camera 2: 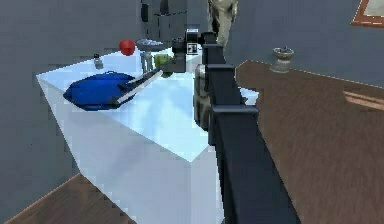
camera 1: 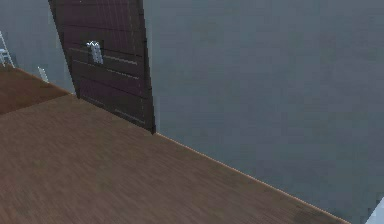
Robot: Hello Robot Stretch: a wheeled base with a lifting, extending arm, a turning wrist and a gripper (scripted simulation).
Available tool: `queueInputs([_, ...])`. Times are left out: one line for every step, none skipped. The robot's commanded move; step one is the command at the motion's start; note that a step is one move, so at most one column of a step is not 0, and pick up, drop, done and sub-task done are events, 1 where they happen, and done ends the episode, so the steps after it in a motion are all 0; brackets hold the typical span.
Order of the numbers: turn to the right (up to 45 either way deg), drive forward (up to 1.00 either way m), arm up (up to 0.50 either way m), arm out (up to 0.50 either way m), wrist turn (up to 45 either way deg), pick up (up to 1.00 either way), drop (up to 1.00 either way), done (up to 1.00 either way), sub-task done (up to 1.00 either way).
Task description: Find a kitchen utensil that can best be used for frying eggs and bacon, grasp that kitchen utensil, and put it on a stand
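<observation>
Blue pan (camera 2: 98,90), round and shallow, pale handle pointing toward my arm (camera 2: 236,135), lies on the white desk (camera 2: 150,135) near its left corner in the arm side view. Red round thing (camera 2: 127,46) by the far edge. Arm stretched out over the desk's right edge. Gripper (camera 2: 186,55) is among small things at the far edge; cannot tell whether it holds anything. Forward view: dark door (camera 1: 105,55).

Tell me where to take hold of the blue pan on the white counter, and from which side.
Take the pale handle, not the bowl. The blue pan lies flat on the white counter, wide and shallow, while the handle is slim and juts toward the arm side view's right. Coming from that side, across the handle, looks best.
</observation>
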Motion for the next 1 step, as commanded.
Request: queueInputs([0.0,0.0,0.0,0.0,-36.0,0.0,0.0,0.0,0.0])
